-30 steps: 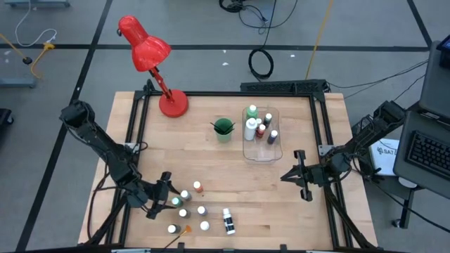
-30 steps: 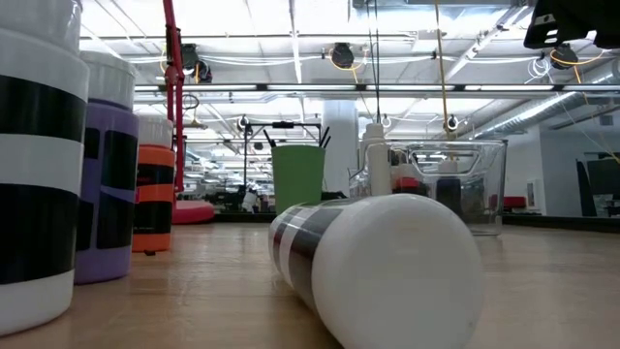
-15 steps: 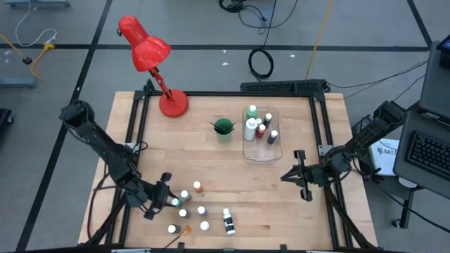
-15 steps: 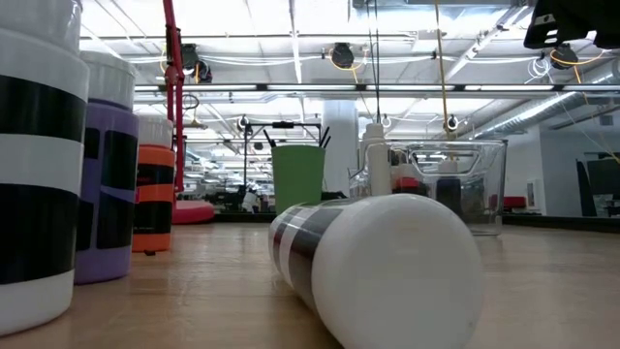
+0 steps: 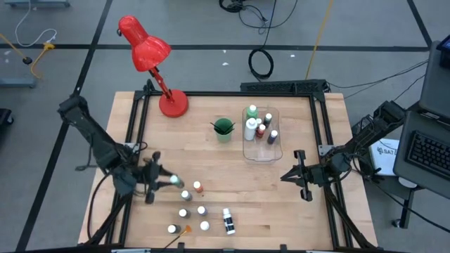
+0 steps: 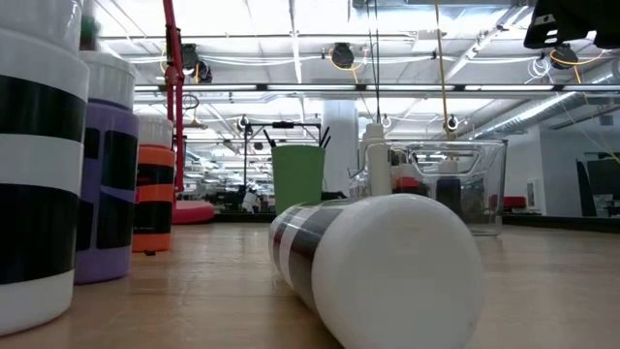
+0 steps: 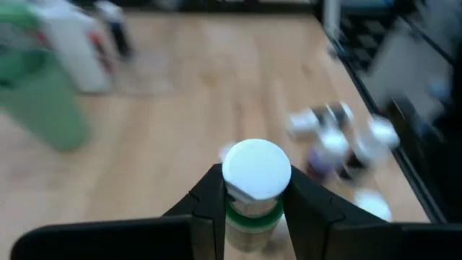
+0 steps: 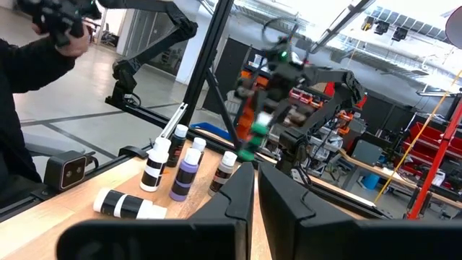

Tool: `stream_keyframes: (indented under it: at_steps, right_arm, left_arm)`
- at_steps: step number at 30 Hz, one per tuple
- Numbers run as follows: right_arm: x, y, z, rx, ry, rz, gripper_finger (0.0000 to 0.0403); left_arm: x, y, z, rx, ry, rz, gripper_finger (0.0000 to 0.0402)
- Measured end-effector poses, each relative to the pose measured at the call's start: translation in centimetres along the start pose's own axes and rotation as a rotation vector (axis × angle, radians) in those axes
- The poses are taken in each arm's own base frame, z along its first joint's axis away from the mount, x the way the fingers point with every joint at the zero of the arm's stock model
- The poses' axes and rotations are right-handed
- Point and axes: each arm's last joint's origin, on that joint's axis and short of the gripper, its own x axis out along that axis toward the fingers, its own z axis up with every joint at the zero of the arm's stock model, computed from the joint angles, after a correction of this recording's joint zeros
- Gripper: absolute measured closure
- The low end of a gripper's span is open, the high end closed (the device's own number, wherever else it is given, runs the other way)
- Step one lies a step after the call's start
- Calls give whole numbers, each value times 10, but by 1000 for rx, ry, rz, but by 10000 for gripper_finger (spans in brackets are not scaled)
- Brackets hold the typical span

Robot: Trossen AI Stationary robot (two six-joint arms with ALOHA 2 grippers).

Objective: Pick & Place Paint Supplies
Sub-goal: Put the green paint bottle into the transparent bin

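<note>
My left gripper hangs over the near left of the table, shut on a small white-capped paint bottle with a green band. Several more tiny bottles stand on the wood near the front edge. A black-banded one lies on its side, and a brush lies by them. The clear bin at centre right holds other bottles. My right gripper waits shut, right of the bin's near end, touching nothing. My left gripper pinches the bottle's body, at the green band just under the white cap, between its two fingers. The fingers come from the table's left, slanting down. The bottle is lifted clear of the table, its cap uppermost.
A green cup with brushes stands left of the bin, and a red desk lamp stands at the far left corner. In the right wrist view a person's dark sleeve shows beyond the table. Bare wood lies between the loose bottles and the bin.
My left gripper has risen from among the loose bottles and drawn a little toward the table's far edge, tipping less steeply. The green-banded bottle, which stood on the wood, has come up with it and now hangs clear of the table.
</note>
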Motion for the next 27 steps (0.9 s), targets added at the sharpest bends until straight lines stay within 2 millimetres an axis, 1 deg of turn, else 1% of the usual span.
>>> stream_keyframes:
  at_steps: [2,5,7,9,11,14,17,19,21,23,25,27]
  right_arm:
    - [0,0,0,0,0,0,387]
    - [0,0,0,1,-1,0,387]
    - [0,0,0,-1,-1,0,387]
    - [0,0,0,-1,-1,0,387]
    - [0,0,0,0,-1,0,387]
    - [0,0,0,-1,-1,0,387]
    - [0,0,0,-1,-1,0,387]
    - [0,0,0,-1,-1,0,387]
    - [0,0,0,-1,0,0,387]
    - [0,0,0,-3,0,0,387]
    - [0,0,0,-3,0,0,387]
    - [0,0,0,-6,5,2,387]
  left_arm:
    - [-1,6,18,-37,-49,57,308]
    - [3,15,40,-26,-92,124,308]
    - [11,22,51,-8,-97,144,308]
    - [25,29,61,26,-106,149,308]
    - [41,37,70,56,-140,137,308]
    - [70,54,86,83,-236,68,308]
    - [99,78,96,63,-333,14,308]
    - [118,96,102,37,-365,37,308]
    - [138,113,109,9,-353,83,308]
    - [162,127,117,-15,-329,124,308]
    - [189,138,124,-25,-292,138,308]
    - [215,145,132,-21,-257,119,308]
